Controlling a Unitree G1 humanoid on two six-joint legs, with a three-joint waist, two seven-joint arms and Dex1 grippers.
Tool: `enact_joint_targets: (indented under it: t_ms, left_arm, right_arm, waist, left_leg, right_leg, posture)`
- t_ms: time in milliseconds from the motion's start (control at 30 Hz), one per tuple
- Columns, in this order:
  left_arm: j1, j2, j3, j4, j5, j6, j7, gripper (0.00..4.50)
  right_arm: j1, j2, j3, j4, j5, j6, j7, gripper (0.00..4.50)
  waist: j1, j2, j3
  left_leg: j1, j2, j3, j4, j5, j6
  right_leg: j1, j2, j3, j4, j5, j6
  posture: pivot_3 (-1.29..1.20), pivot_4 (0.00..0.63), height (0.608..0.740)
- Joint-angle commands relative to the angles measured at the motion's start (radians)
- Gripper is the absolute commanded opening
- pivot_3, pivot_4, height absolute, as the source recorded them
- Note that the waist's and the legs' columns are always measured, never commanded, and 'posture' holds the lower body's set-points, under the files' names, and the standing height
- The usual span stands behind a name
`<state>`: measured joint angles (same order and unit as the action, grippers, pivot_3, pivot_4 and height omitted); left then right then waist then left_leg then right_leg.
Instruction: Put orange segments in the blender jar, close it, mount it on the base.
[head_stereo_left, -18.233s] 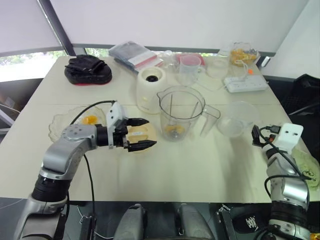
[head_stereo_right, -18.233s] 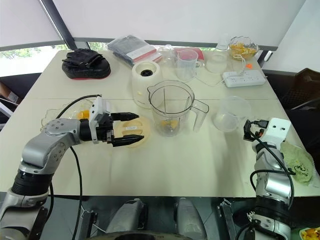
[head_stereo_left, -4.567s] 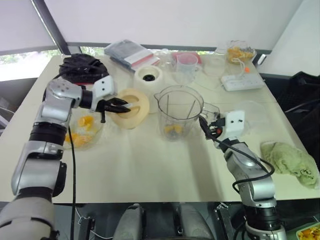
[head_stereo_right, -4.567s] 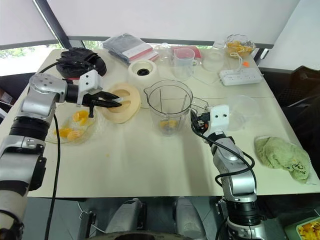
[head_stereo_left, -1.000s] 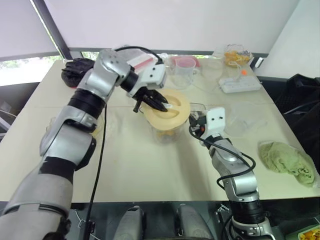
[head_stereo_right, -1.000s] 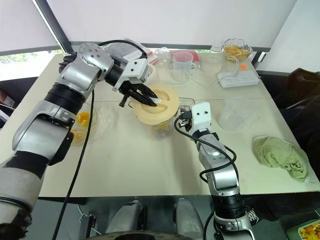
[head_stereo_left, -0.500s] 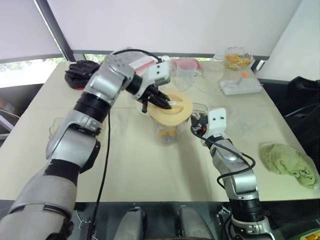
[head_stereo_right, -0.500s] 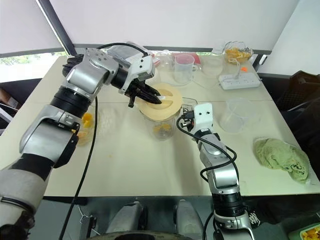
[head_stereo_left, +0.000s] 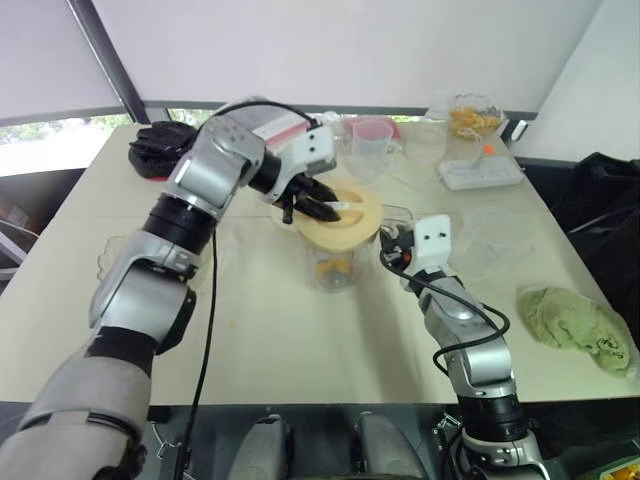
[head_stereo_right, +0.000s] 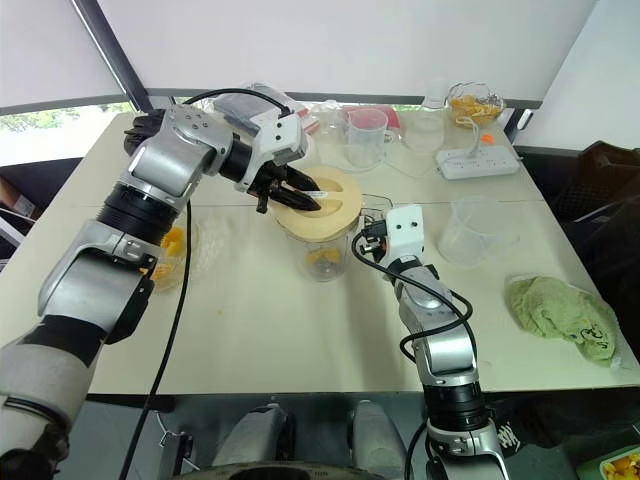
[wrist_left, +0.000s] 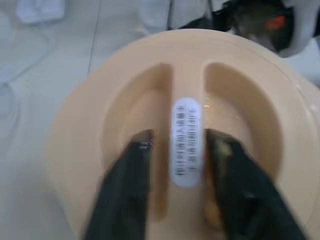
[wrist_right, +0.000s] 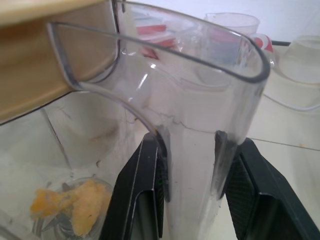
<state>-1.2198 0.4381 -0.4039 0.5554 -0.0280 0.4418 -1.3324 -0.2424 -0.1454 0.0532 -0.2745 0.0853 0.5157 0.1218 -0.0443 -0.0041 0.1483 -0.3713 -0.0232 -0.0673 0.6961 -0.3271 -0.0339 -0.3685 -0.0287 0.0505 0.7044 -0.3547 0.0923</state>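
The big pale table (head_stereo_right: 260, 330) holds everything, and the clear blender jar (head_stereo_right: 322, 250) stands near its middle. On top of the jar is the round cream lid (head_stereo_right: 335, 200). It sits at a slant over the jar's mouth and covers most of it, and I cannot tell for sure if it is pushed all the way down on the rim. The left gripper (wrist_left: 180, 140) comes in over the jar from the far left side, and its two black fingers are opening on either side of the raised bar in the middle of the lid. The right gripper (wrist_right: 192, 150) is on the jar's right side, with its fingers closed tight around the jar's handle. Well to the right of the jar and nearer the robot lies a crumpled green cloth (head_stereo_right: 560, 315). To the left of the jar is a glass plate (head_stereo_right: 195, 255) with orange pieces on it, partly behind the left arm. Just right of the jar stands an empty clear jug (head_stereo_right: 468, 228). Behind the jar is a measuring cup (head_stereo_right: 365, 135), and further right of that a white power strip (head_stereo_right: 475, 158). Down in the bottom of the jar lie a few orange segments (wrist_right: 75, 207).
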Motion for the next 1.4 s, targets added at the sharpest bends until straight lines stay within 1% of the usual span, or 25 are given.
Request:
enact_joint_targets:
  t_ms: [33,200,333,433,500,567,600,633,667,700,800,900,1000,1033,1133,1200,1300,1400]
  left_arm:
    - [0.067,0.024,-0.038,0.044,0.078,0.021,0.046,2.79]
    - [0.085,0.026,0.002,-0.002,0.042,0.035,0.035,2.79]
    - [0.106,0.003,0.096,-0.047,-0.041,0.072,0.040,2.79]
    - [0.137,-0.022,0.210,-0.090,-0.158,0.101,0.032,2.79]
    - [0.157,-0.061,0.357,-0.126,-0.317,0.181,0.040,2.79]
    - [0.159,-0.114,0.541,-0.149,-0.512,0.299,0.096,2.79]
    - [0.152,-0.141,0.624,-0.150,-0.587,0.350,0.162,2.79]
    - [0.154,-0.163,0.670,-0.158,-0.620,0.357,0.216,2.79]
    - [0.165,-0.185,0.693,-0.176,-0.631,0.322,0.254,2.79]
    - [0.171,-0.208,0.723,-0.192,-0.647,0.301,0.309,2.79]
    - [0.175,-0.259,0.785,-0.232,-0.670,0.223,0.446,2.79]
    - [0.183,-0.259,0.777,-0.269,-0.633,0.142,0.518,2.79]
    - [0.246,-0.214,0.705,-0.302,-0.515,0.023,0.545,2.79]
    - [0.274,-0.189,0.678,-0.306,-0.470,-0.006,0.559,2.79]
    - [0.411,-0.068,0.548,-0.301,-0.281,-0.187,0.516,2.79]
    - [0.512,0.012,0.482,-0.313,-0.196,-0.271,0.484,2.79]
    - [0.646,0.082,0.459,-0.377,-0.170,-0.318,0.458,2.79]
    - [0.755,0.111,0.486,-0.484,-0.224,-0.257,0.452,2.79]
  right_arm:
    - [-0.014,-0.002,0.014,-0.073,0.011,-0.040,0.034,1.14]
    - [-0.012,-0.004,0.013,-0.075,0.010,-0.039,0.037,1.14]
    - [-0.010,-0.005,0.014,-0.071,0.008,-0.042,0.040,1.14]
    - [-0.010,-0.006,0.016,-0.067,0.007,-0.043,0.044,1.14]
    - [-0.011,-0.007,0.017,-0.062,0.005,-0.046,0.048,1.14]
    - [-0.011,-0.009,0.018,-0.058,0.004,-0.050,0.054,1.14]
    - [-0.012,-0.011,0.018,-0.056,0.004,-0.052,0.057,1.14]
    - [-0.013,-0.013,0.020,-0.054,0.003,-0.053,0.061,1.14]
    - [-0.013,-0.015,0.019,-0.053,0.002,-0.054,0.064,1.14]
    - [-0.015,-0.017,0.017,-0.051,0.002,-0.055,0.067,1.14]
    - [-0.020,-0.022,0.012,-0.048,0.002,-0.054,0.075,1.14]
    - [-0.026,-0.030,0.004,-0.046,0.005,-0.052,0.081,1.14]
    - [-0.042,-0.031,-0.012,-0.046,0.014,-0.049,0.082,1.14]
    - [-0.052,-0.028,-0.024,-0.046,0.021,-0.046,0.080,1.14]
    - [-0.091,-0.027,-0.070,-0.056,0.055,-0.020,0.079,1.14]
    - [-0.121,-0.032,-0.102,-0.070,0.085,0.009,0.083,1.14]
    - [-0.165,-0.057,-0.134,-0.091,0.113,0.055,0.094,1.14]
    - [-0.226,-0.071,-0.166,-0.104,0.149,0.102,0.096,1.14]
  waist:
    - [0.000,0.000,0.000]
    - [0.000,0.000,0.000]
    - [0.000,0.000,0.000]
    - [-0.001,0.000,0.001]
    - [-0.001,0.000,0.001]
    - [-0.001,-0.001,0.003]
    - [-0.001,-0.001,0.003]
    - [-0.003,-0.001,0.003]
    - [-0.005,-0.001,0.003]
    - [-0.005,-0.001,0.003]
    - [-0.001,-0.001,0.003]
    - [-0.002,-0.001,0.003]
    - [-0.001,-0.001,0.003]
    - [-0.002,-0.001,0.003]
    - [-0.005,-0.001,0.003]
    - [-0.005,-0.001,0.003]
    - [0.002,0.000,0.003]
    - [0.003,0.000,0.003]
  left_leg:
    - [0.000,0.000,0.000,0.000,0.000,0.000]
    - [0.000,0.000,0.000,-0.002,0.000,0.000]
    - [-0.001,0.000,0.000,-0.003,0.000,0.000]
    - [-0.002,0.000,0.000,-0.004,0.000,0.000]
    - [-0.003,0.000,0.000,-0.005,0.000,0.000]
    - [-0.005,0.000,0.000,-0.006,0.000,0.000]
    - [-0.008,0.001,0.000,-0.006,0.000,0.000]
    - [-0.014,0.001,0.000,-0.004,0.001,-0.001]
    - [-0.019,0.001,0.000,-0.002,0.001,-0.002]
    - [-0.022,0.001,0.000,-0.002,0.005,-0.008]
    - [-0.022,0.000,0.000,-0.002,0.005,-0.008]
    - [-0.021,0.000,0.000,-0.002,0.005,-0.009]
    - [-0.021,0.000,0.000,-0.003,0.005,-0.009]
    - [-0.021,0.000,0.000,-0.004,0.005,-0.010]
    - [-0.020,0.000,0.000,-0.006,0.006,-0.011]
    - [-0.020,0.000,0.001,-0.009,0.007,-0.013]
    - [-0.021,0.000,0.001,-0.013,0.008,-0.014]
    - [-0.024,0.000,0.000,-0.013,0.008,-0.014]
  right_leg:
    - [0.000,0.000,0.000,0.000,0.000,0.000]
    - [-0.001,0.000,0.000,-0.001,0.000,0.000]
    - [-0.002,0.000,0.000,-0.001,0.000,0.000]
    - [-0.004,0.000,0.000,-0.002,0.000,0.000]
    - [-0.006,0.000,0.001,-0.002,0.000,0.000]
    - [-0.008,-0.001,0.000,-0.003,0.000,0.000]
    - [-0.010,-0.001,0.000,-0.003,0.000,0.000]
    - [-0.016,-0.001,0.000,-0.002,0.000,0.000]
    - [-0.022,-0.001,0.000,0.000,0.000,0.000]
    - [-0.024,-0.001,0.001,0.001,0.000,0.000]
    - [-0.024,-0.001,0.001,0.000,0.000,0.000]
    - [-0.024,-0.001,0.001,0.000,0.001,0.000]
    - [-0.024,-0.001,0.001,0.000,0.001,0.000]
    - [-0.024,-0.001,0.001,0.000,0.001,0.000]
    - [-0.025,-0.001,0.002,0.000,0.001,-0.001]
    - [-0.027,-0.001,0.002,-0.001,0.001,-0.002]
    - [-0.030,-0.001,0.002,-0.001,0.002,-0.002]
    - [-0.032,-0.002,0.002,-0.002,0.002,-0.002]
  posture:
    - [0.00,0.150,0.740]
    - [0.00,0.150,0.740]
    - [0.00,0.150,0.740]
    - [0.00,0.150,0.740]
    - [0.00,0.150,0.740]
    - [0.00,0.150,0.740]
    - [0.00,0.150,0.740]
    - [0.00,0.150,0.740]
    - [0.00,0.150,0.740]
    - [0.00,0.150,0.740]
    - [0.00,0.150,0.740]
    - [0.00,0.150,0.740]
    - [0.00,0.150,0.740]
    - [0.00,0.150,0.740]
    - [0.00,0.150,0.740]
    - [0.00,0.150,0.740]
    - [0.00,0.150,0.740]
    - [0.00,0.150,0.740]
